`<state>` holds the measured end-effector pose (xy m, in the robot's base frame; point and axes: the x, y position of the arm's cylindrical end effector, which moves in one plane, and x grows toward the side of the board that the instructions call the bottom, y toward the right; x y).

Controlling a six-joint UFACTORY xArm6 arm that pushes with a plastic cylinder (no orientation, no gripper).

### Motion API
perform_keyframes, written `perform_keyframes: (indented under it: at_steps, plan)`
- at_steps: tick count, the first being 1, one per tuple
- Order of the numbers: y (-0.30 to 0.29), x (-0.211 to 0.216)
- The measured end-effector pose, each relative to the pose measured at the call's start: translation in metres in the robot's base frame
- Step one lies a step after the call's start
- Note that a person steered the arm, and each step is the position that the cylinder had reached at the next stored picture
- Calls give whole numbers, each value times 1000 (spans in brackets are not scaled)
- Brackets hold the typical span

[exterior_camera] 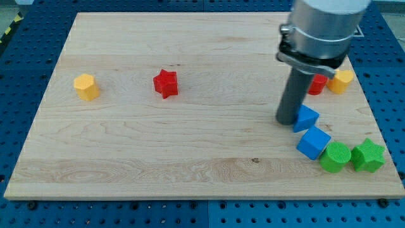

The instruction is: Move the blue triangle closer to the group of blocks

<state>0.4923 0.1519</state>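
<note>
A pale wooden board (158,145) with fine grain fills most of the frame, lying on a blue perforated surface (25,95) that shows along all 4 edges, with a yellow-and-black striped strip (9,30) at the upper left.

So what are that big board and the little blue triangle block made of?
The board looks like pale wood with a smooth finish: grain lines and a small dark knot show. The blue triangle, right beside my tip, looks like matte moulded plastic, evenly coloured, though painted wood can't be ruled out.
</note>
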Motion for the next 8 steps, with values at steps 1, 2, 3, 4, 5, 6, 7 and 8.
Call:
perform_keyframes:
  at_steps: [1,2,3,4,5,6,7,8]
  plan:
    - [28,-11]
    - [40,-14]
    - [44,-19]
    - [51,-30]
    - [59,-30]
    - [85,-26]
    - [91,-14]
    - [88,-11]
